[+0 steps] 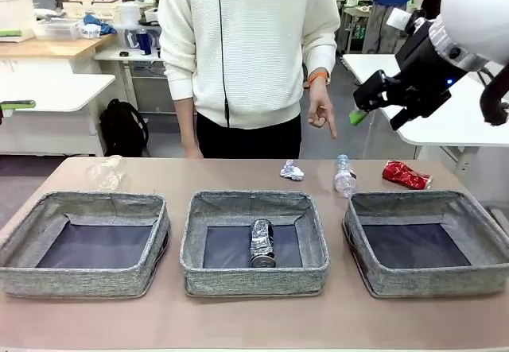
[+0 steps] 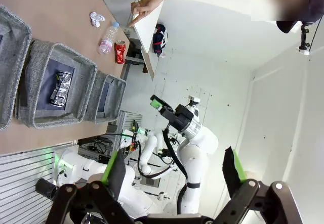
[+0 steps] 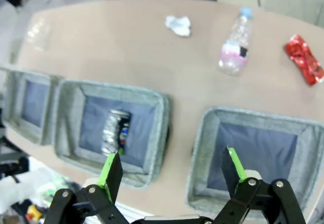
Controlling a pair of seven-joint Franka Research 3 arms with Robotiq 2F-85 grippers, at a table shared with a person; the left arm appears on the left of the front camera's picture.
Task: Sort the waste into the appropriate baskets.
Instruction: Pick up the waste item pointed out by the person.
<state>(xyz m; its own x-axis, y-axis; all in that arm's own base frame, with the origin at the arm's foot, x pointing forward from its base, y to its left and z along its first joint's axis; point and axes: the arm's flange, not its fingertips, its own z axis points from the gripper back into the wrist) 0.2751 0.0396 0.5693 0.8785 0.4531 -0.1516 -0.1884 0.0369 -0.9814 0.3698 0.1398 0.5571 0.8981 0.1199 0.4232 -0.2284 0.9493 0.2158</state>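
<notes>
Baskets of grey woven fabric, three alike, stand in a row along the near side of the brown table (image 1: 238, 324): left basket (image 1: 83, 284), middle basket (image 1: 254, 282), right basket (image 1: 433, 284). A crushed dark can (image 1: 262, 242) lies on the dark bottom of the middle basket, its long side running front to back. The left and right baskets hold nothing.

Four pieces of waste lie on the bare table behind the baskets. A clear cup (image 1: 106, 172) lies on its side behind the left basket. A white paper wad (image 1: 292, 170) sits behind the middle basket. A clear bottle (image 1: 344, 176) with a pinkish label lies just beside the far left corner of the right basket. A crushed red can (image 1: 406, 175) lies behind the right basket, near the bottle but apart from it.

A person stands at the far side; one hand (image 1: 320, 112), with an orange wristband, hangs with a finger pointing down, above the bottle and paper wad.

The right claw (image 1: 374, 110) hangs high above the right end of the table, jaws apart and empty. The left claw (image 2: 173, 171) is held well clear of the table, jaws likewise apart, nothing between them.
</notes>
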